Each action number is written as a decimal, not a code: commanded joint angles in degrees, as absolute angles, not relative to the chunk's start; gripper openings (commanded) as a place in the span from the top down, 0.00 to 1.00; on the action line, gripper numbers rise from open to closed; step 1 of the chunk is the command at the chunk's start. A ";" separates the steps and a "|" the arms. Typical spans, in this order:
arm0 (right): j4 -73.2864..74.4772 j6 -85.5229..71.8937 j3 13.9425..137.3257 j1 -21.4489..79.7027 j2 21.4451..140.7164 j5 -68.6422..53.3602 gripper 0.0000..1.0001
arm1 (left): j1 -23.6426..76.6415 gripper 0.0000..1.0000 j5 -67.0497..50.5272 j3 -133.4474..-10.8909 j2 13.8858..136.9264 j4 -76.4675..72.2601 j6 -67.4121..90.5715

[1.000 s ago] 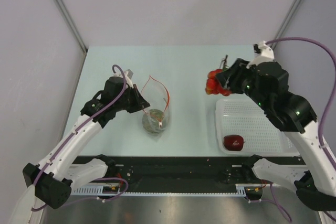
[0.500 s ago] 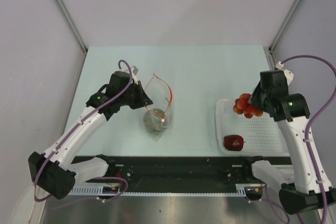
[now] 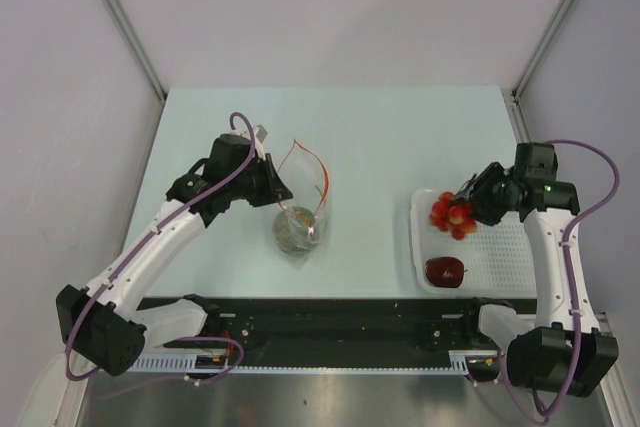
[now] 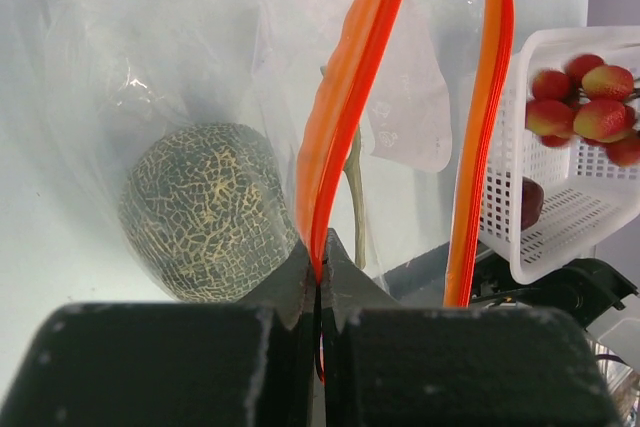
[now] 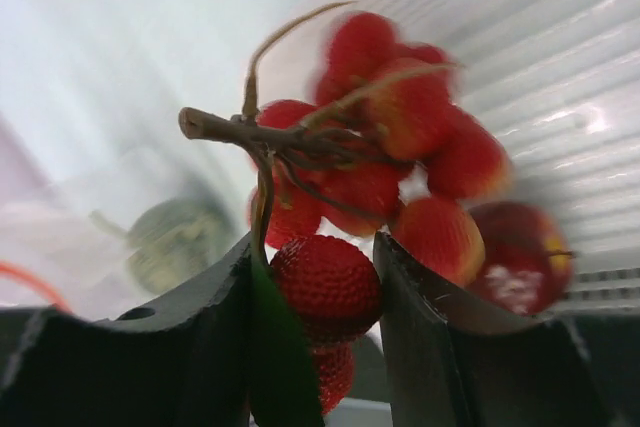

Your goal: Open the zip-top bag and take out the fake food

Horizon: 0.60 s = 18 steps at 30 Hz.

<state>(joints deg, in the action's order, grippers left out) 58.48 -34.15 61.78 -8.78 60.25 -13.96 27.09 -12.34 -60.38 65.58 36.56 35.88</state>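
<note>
The clear zip-top bag [image 3: 300, 202] stands on the table with its red-orange zip mouth spread wide. My left gripper [image 3: 272, 187] is shut on the near zip strip [image 4: 340, 137] of the bag. A round pale-green netted piece of fake food [image 4: 205, 209] lies inside at the bottom [image 3: 292, 231]. My right gripper [image 3: 468, 209] is shut on the cluster of red-and-yellow berries [image 5: 370, 197], which hangs over the left part of the white basket [image 3: 510, 252]. The dark red apple [image 3: 445, 270] lies in the basket's near left corner.
The white mesh basket sits at the table's right side, near the front edge [image 4: 560, 217]. A black rail [image 3: 330, 322] runs along the front between the arm bases. Grey walls close in the back and both sides.
My right arm has swung back and down, carrying the berry cluster from higher up to just over the basket. The left gripper has hardly moved.
</note>
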 commanded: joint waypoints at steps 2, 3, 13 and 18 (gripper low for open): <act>50.90 -45.69 55.82 -9.23 55.64 -31.29 1.00 | 27.07 1.00 -13.62 -60.38 64.69 35.86 34.28; 50.37 -46.05 55.03 -9.40 55.11 -30.33 1.00 | 27.07 1.00 -13.62 -60.21 64.86 35.34 34.45; 45.26 -36.22 43.77 -14.85 66.00 -32.44 1.00 | 27.07 1.00 -15.65 -62.93 67.85 34.63 33.58; 46.49 -30.77 43.68 -20.38 69.51 -27.78 1.00 | 26.98 1.00 -15.03 -63.63 68.38 35.59 32.43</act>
